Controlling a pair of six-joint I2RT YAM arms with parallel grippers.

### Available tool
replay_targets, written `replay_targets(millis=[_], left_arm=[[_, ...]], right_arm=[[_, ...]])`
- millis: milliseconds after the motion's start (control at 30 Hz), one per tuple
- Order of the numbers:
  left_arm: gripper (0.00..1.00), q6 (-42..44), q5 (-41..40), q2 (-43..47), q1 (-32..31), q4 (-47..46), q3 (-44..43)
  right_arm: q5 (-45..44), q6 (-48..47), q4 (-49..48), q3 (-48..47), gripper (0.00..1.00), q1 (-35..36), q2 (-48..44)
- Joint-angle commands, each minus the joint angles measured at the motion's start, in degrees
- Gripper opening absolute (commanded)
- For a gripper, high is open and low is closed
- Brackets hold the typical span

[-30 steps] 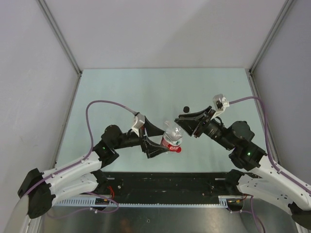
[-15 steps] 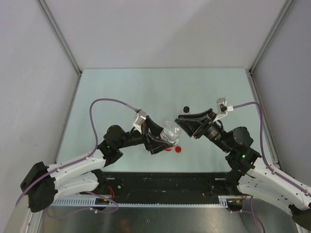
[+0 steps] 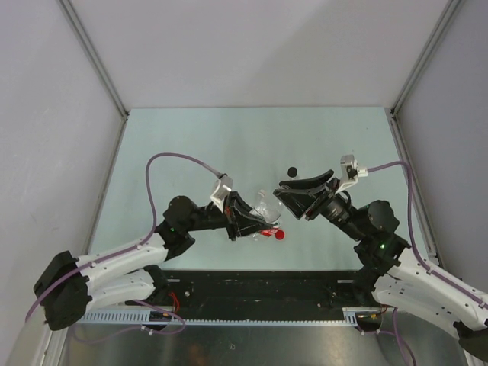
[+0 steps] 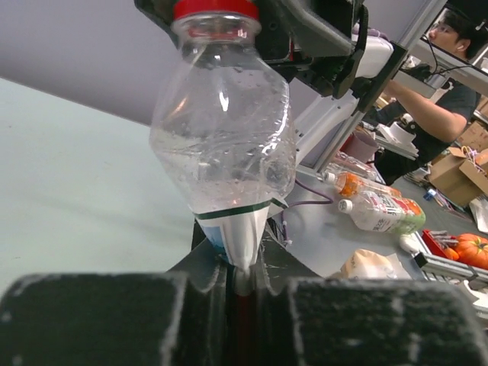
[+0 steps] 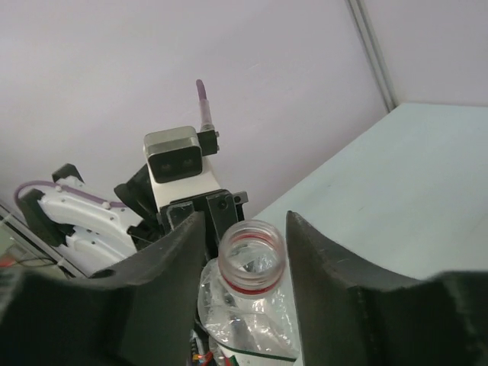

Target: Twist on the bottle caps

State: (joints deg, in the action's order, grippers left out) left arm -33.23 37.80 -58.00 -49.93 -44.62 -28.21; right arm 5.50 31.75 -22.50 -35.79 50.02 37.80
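Where the two arms meet over the near half of the tabletop [image 3: 229,137], the red cap [image 3: 280,235] is the item closest to the arm bases. It sits just beside the tips of the left claw [image 3: 254,223] and appears to lie on the surface; the overhead view does not show whether it touches anything.

The left claw [image 4: 242,293] is closed tight on the bottle [image 4: 221,130]. Its two fingers pinch the labelled lower end, which is crushed to a narrow wedge between them. The clear upper body bulges out beyond the fingers, and the neck points away from this claw toward the right one.

From overhead, the bottle [image 3: 264,207] lies between the two claws, tilted. The right claw [image 3: 284,197] is spread open and carries nothing. In its own wrist view, the right claw [image 5: 245,229] has one finger on each side of the neck, each just beside it with a slim gap showing. The bottle [image 5: 242,305] has an uncapped mouth, with a red ring below the rim.

Farther out, the black cap [image 3: 290,171] rests on the tabletop, apart from both claws.
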Motion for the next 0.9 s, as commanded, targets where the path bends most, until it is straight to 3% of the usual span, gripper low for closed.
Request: replay_targets(millis=[0,100,233,400,600,867], left_arm=[[0.03,3.82,-3.16,2.61,0.07,-0.91,0.48],[0.00,7.55,-5.84,5.71,0.04,-0.82,3.01],[0.00,13.22,-13.25,11.43,0.05,0.18,7.88],[0.00,20.22,-22.51,18.85,0.09,5.90,12.12],[0.00,24.35,-34.59,23.27,0.04,12.89,13.88],[0.02,24.62,-44.98,25.26,0.10,17.34,15.15]], right_arm=[[-1.24,-1.57,0.12,-0.49,0.64,-0.11,-2.45],[-5.63,-2.65,4.80,-0.73,0.86,-0.32,-4.99],[-14.16,-4.29,14.46,-2.27,0.95,-0.58,-9.16],[-21.60,-4.08,29.53,-4.58,0.94,-0.62,-11.09],[-22.75,-0.52,46.67,-6.36,0.87,0.35,-0.55],[-33.05,2.31,47.60,-6.40,0.83,11.54,21.20]])
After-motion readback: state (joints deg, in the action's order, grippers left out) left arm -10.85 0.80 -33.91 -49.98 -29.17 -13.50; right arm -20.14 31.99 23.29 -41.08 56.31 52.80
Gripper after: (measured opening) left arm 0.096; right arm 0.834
